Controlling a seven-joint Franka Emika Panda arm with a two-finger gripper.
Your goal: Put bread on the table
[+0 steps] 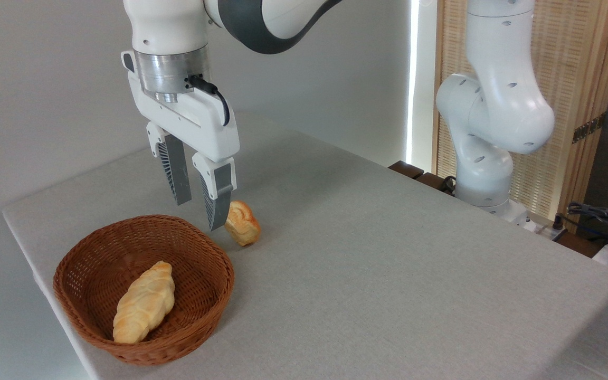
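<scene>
A white robot arm reaches down from the upper left over a light grey worktop [367,253]. Its jaws [197,215] hang parted, with a clear gap between the two ribbed grey fingers [177,177], and they hold nothing. The fingertips hover above the far rim of a brown woven wicker basket [87,327]. Below the jaws and a little to their left, the braided loaf of bread [144,302] lies inside the basket, pale golden, tapered at both ends, resting diagonally on the basket floor. Just to the right of the jaws, partly hidden behind the right finger, a small round golden bun [243,224] sits on the worktop, close beside the basket's outer rim.
</scene>
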